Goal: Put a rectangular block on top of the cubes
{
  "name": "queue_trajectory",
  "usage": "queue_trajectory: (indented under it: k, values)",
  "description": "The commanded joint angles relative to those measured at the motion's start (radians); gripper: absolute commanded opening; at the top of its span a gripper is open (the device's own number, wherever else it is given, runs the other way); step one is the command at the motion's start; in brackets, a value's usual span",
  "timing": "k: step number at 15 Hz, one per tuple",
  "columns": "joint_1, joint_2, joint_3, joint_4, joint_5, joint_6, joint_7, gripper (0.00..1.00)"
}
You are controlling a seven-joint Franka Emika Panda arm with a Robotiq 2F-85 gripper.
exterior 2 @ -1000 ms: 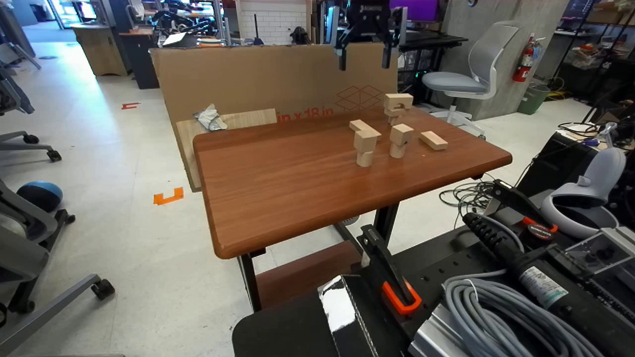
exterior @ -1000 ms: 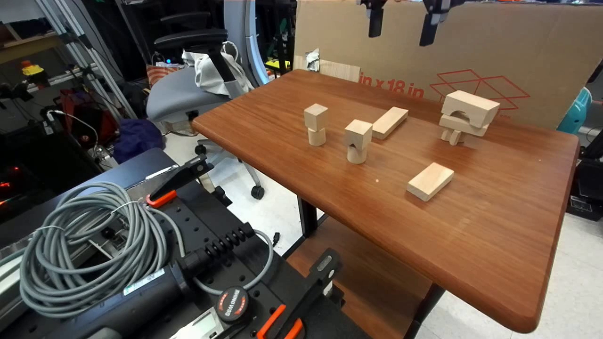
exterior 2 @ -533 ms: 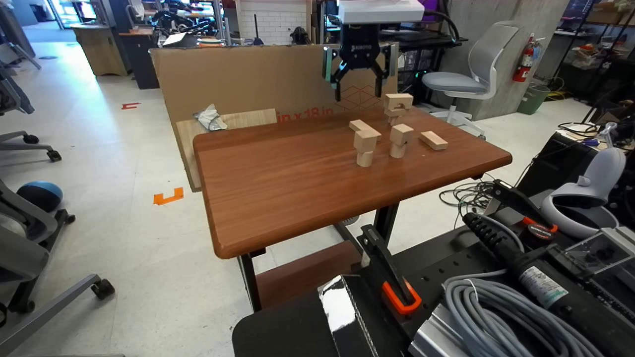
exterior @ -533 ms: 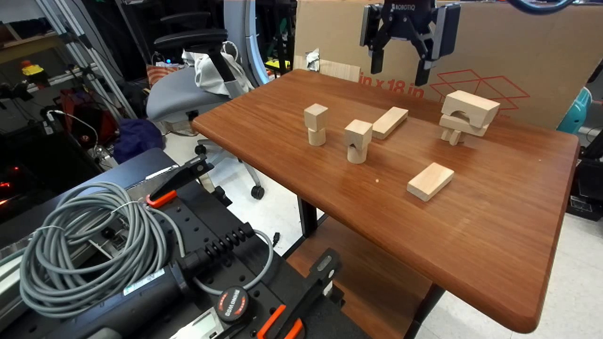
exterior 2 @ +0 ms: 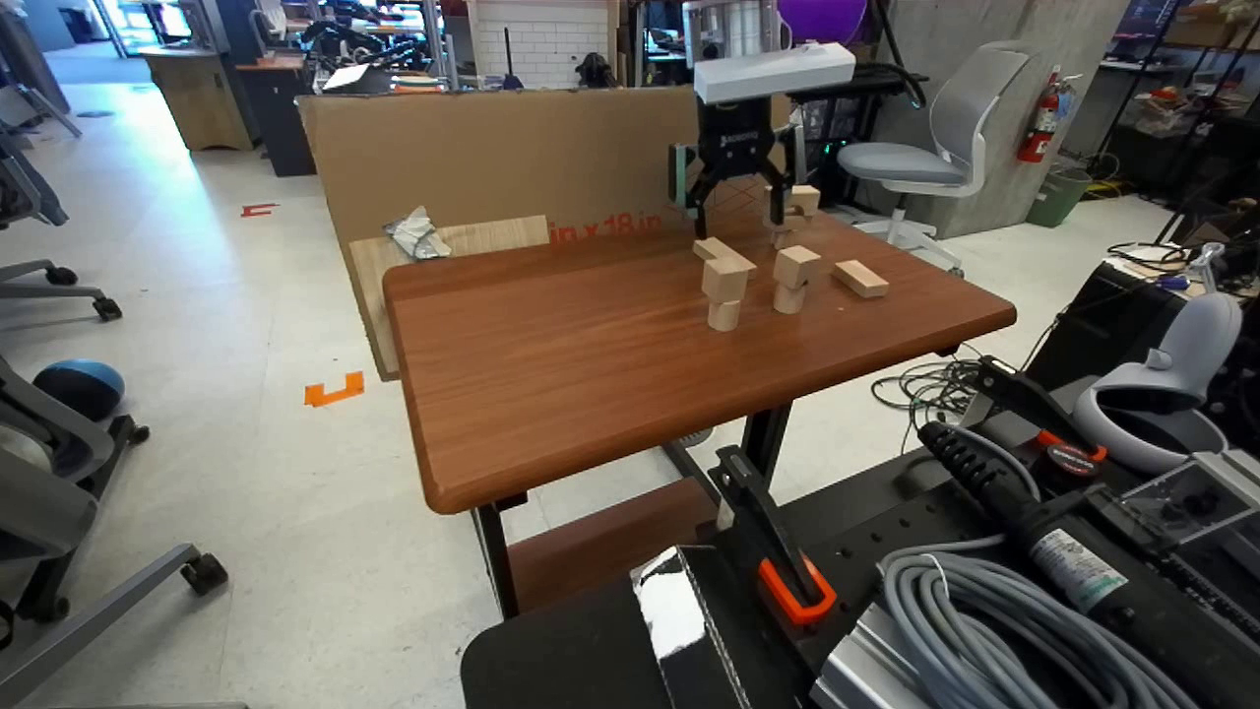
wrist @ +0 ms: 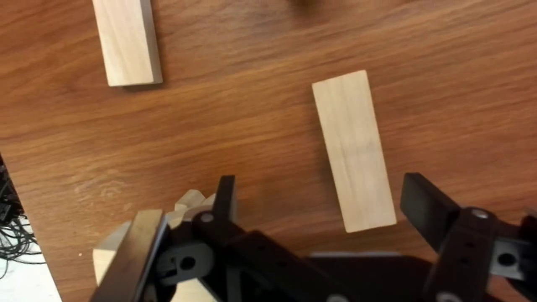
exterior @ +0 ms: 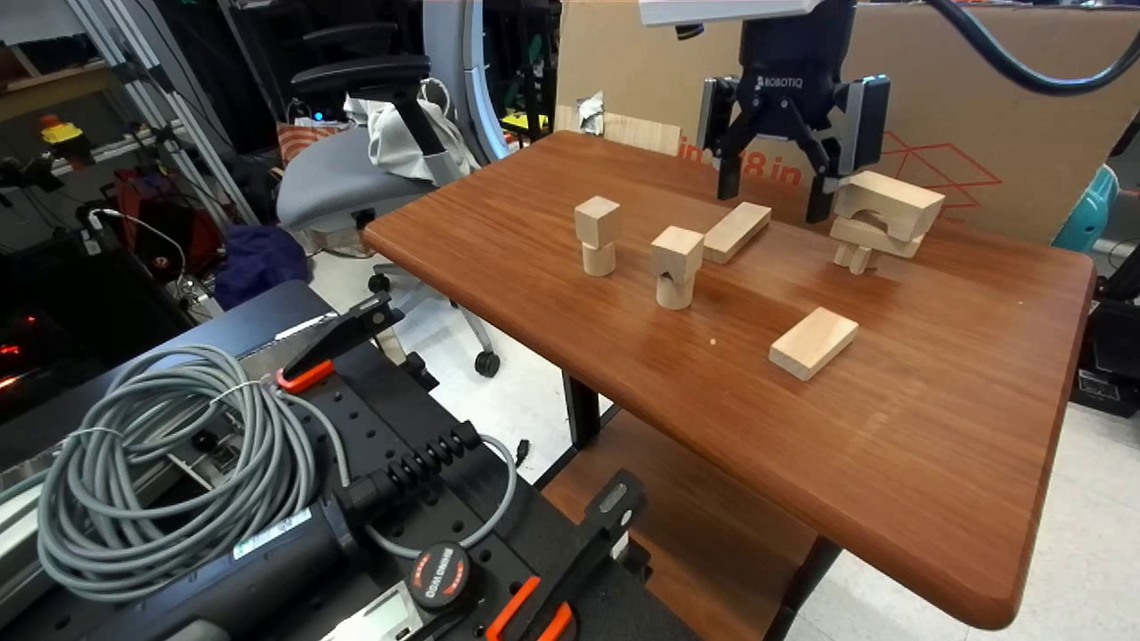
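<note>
The rectangular block, a long slim light-wood bar, lies flat on the table in both exterior views point(exterior: 737, 232) point(exterior 2: 725, 256) and in the wrist view point(wrist: 354, 151). Two light-wood cubes point(exterior: 598, 222) point(exterior: 678, 254) sit on top of short round wooden pieces as separate towers. Both cubes also show in the other exterior picture point(exterior 2: 725, 280) point(exterior 2: 796, 266). My gripper point(exterior: 773, 203) point(exterior 2: 738, 220) point(wrist: 321, 184) is open and empty above the table near the bar. In the wrist view the bar's lower end lies between the fingers, closer to the right one.
A shorter, wider flat block point(exterior: 814, 343) point(wrist: 126, 42) lies on the table point(exterior: 944, 409). A pre-built arch stack point(exterior: 886, 214) stands close to the gripper. A tower's pieces point(wrist: 188, 201) show partly hidden behind the left finger. A cardboard sheet point(exterior 2: 492, 148) stands behind the table.
My gripper has come down from above toward the table, staying open. Over the last half second it also shifted slightly right in both exterior views. The blocks have not moved.
</note>
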State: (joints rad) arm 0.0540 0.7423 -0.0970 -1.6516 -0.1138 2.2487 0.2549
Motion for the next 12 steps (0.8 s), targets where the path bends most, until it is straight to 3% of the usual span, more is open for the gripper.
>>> queue_trajectory:
  k: [1, 7, 8, 9, 12]
  values:
    - [0.038, 0.049, -0.023, 0.047, -0.041, -0.053, 0.027, 1.00]
    - [0.066, 0.073, -0.018, 0.053, -0.072, -0.070, 0.025, 1.00]
    - [0.066, 0.075, -0.019, 0.058, -0.073, -0.072, 0.028, 0.75]
    - [0.065, 0.079, -0.019, 0.065, -0.072, -0.077, 0.026, 0.72]
    - [0.060, 0.086, -0.017, 0.085, -0.066, -0.107, 0.022, 0.49]
